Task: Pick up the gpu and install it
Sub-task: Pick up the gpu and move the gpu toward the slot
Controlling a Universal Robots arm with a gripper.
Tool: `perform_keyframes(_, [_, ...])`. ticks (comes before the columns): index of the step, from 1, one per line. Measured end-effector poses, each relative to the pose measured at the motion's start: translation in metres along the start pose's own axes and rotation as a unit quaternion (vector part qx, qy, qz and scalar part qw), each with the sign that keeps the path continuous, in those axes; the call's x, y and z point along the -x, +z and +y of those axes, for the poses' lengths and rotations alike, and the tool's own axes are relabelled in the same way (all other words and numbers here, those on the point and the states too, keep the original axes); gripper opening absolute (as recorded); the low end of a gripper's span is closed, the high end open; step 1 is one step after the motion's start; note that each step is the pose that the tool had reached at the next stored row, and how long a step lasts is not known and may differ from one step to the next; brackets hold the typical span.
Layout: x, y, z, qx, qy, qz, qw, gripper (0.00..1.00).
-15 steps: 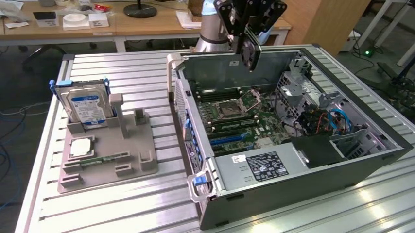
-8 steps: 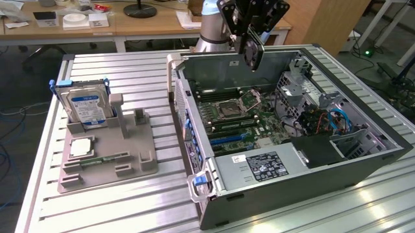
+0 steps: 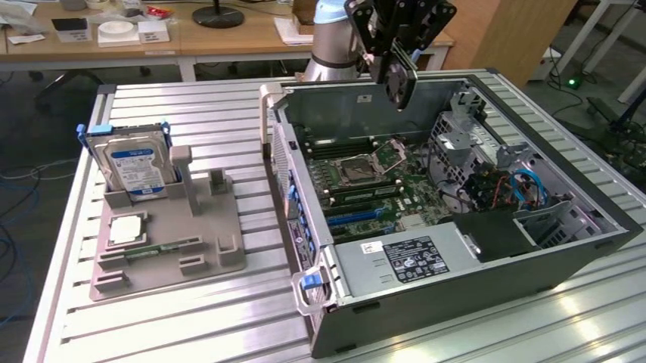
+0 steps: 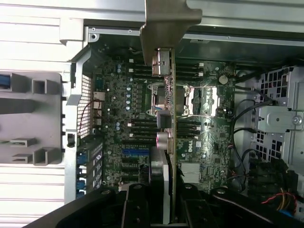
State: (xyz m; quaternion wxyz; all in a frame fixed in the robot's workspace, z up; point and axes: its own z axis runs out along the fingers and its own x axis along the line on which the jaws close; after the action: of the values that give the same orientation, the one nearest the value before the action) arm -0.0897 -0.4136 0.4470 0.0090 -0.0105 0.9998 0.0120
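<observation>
— Where was the gpu (image 3: pixel 400 87)?
— Held on edge above the open computer case (image 3: pixel 565 261), over its motherboard (image 3: pixel 404 181).
— And the tool (image 3: pixel 392 54)?
— Clenched on the gpu's upper part.

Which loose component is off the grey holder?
The gpu, gripped by the claw over the open case; the hard drive and memory stick sit on the holder.

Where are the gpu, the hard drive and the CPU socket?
gpu (image 3: pixel 397 82), exterior view, on its dark face, held above the open case.
hard drive (image 3: pixel 135 165), exterior view, on its blue-white label.
CPU socket (image 3: pixel 356 168), exterior view, on the middle of the socket.
</observation>
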Motion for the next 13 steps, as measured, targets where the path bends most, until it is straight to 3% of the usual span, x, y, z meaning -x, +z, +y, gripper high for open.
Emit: perform_keyframes(13, [0.016,0.0003,-0.0004,0.0021,0.0,-0.0001,1.0,0.28])
